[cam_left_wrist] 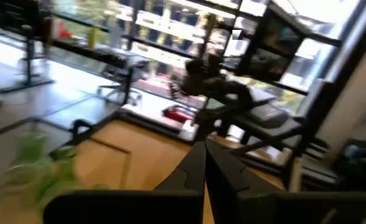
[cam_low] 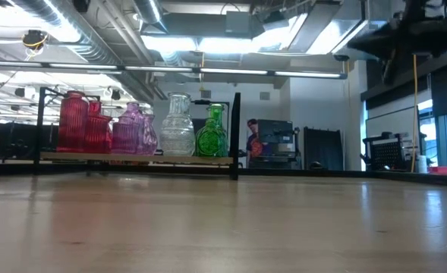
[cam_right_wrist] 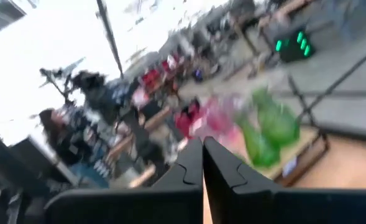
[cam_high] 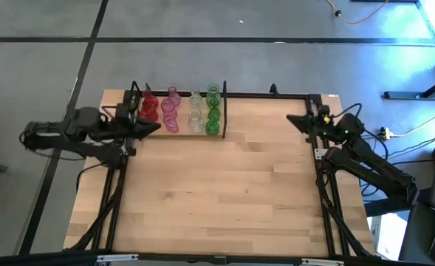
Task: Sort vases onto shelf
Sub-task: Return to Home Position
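The vases [cam_high: 180,111] stand in colour rows on the shelf [cam_high: 223,111] at the table's far left: red [cam_low: 75,121], pink [cam_low: 132,130], clear [cam_low: 177,127] and green [cam_low: 212,135]. The shelf's board [cam_low: 132,158] is held a little above the table by its black frame. My left gripper [cam_high: 156,125] is shut and empty, just near of the red and pink vases; in its wrist view the fingertips [cam_left_wrist: 203,146] meet. My right gripper [cam_high: 291,118] is shut and empty at the table's far right edge, fingertips [cam_right_wrist: 202,143] together, with the green vases [cam_right_wrist: 269,127] blurred beyond.
Black frame rods run down the table's left [cam_high: 117,199] and right [cam_high: 326,207] sides under the arms. Bare wood tabletop [cam_high: 224,192] spreads between the arms and toward the near edge. A person [cam_low: 251,140] shows far behind the shelf in the low view.
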